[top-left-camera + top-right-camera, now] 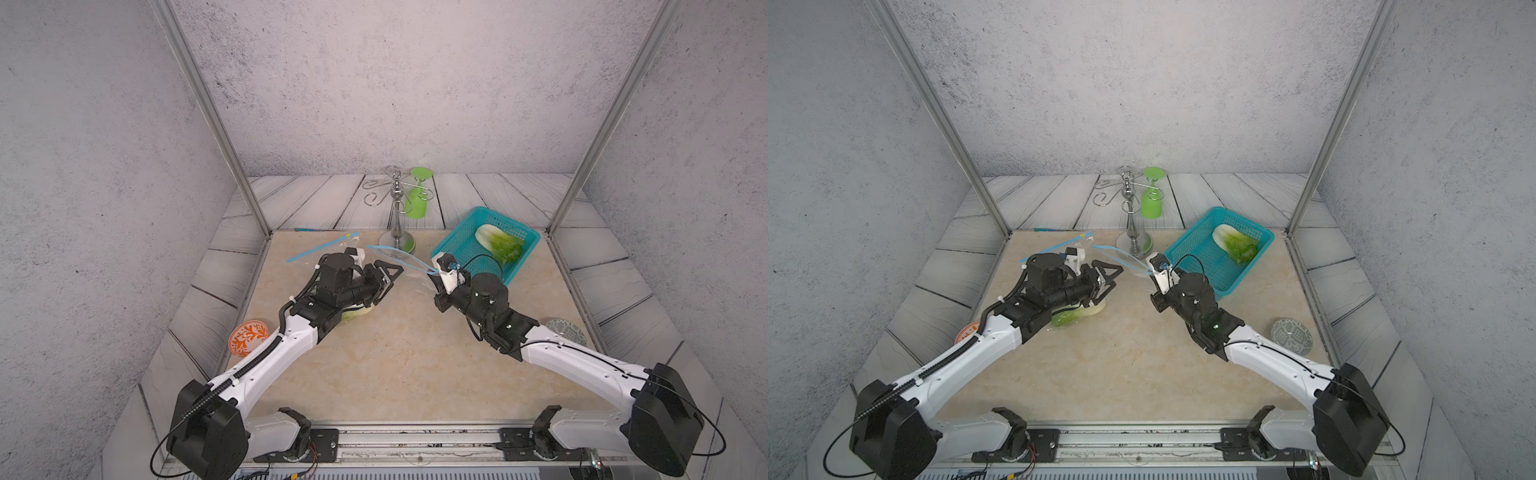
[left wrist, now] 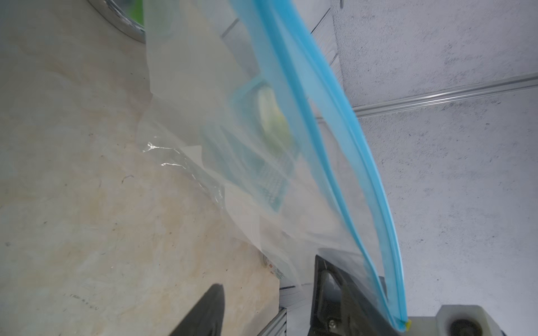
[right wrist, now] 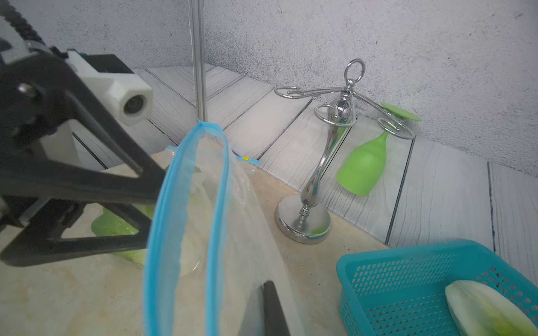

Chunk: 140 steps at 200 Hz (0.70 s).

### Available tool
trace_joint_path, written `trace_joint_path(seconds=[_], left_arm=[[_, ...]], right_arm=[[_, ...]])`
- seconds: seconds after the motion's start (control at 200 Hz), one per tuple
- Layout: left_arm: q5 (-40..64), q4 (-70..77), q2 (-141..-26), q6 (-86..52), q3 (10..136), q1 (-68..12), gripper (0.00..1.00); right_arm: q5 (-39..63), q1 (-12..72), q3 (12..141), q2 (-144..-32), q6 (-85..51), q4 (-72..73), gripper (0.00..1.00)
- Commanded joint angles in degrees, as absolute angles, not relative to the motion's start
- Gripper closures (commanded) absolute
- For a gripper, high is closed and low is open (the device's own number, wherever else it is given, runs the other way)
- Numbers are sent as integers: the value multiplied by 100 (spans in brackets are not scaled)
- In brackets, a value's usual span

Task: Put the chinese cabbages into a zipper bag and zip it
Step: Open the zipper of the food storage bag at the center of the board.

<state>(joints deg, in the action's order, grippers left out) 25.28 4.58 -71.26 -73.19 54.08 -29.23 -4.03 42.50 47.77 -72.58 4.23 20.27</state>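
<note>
A clear zipper bag with a blue zip rim (image 1: 399,258) (image 3: 163,209) hangs mouth open between both arms. My right gripper (image 1: 434,277) (image 3: 262,311) is shut on its film wall beside the rim. My left gripper (image 1: 390,277) (image 2: 267,302) stands open at the other side of the mouth; one finger (image 2: 334,291) shows through the film. One chinese cabbage (image 1: 498,244) (image 3: 489,311) lies in the teal basket. Another cabbage (image 1: 1077,313) (image 3: 116,229) lies on the table under my left arm amid plastic film; I cannot tell whether it is inside the bag.
A chrome glass rack (image 1: 397,241) with a green goblet (image 1: 415,199) hanging on it stands behind the bag. The teal basket (image 1: 455,230) sits back right. A second zipper bag lies behind my left arm. An orange bowl (image 1: 248,337) and a grey dish (image 1: 567,330) flank the mat.
</note>
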Motion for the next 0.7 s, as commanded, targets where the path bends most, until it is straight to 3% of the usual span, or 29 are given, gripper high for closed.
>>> trace_joint_path(seconds=[0.0, 0.29, 0.52, 0.611, 0.696], left_arm=[[2591, 1297, -6997, -8200, 5441, -2865, 33], [2498, 1254, -7044, -7814, 5587, -2830, 34], [2715, 1414, -7410, -7923, 5578, -2830, 53], [2738, 1468, -7520, -7911, 5643, -2830, 57], [2770, 1468, -7630, -7908, 5705, -2830, 67]], right_arm=[[-483, 4289, 4745, -7131, 251, 2183, 100], [-404, 4298, 4824, -7188, 84, 2154, 100], [-377, 4341, 4887, -7233, -11, 2139, 100], [-395, 4394, 4869, -7268, -9, 2166, 100], [-405, 4425, 4878, -7291, -58, 2172, 99]])
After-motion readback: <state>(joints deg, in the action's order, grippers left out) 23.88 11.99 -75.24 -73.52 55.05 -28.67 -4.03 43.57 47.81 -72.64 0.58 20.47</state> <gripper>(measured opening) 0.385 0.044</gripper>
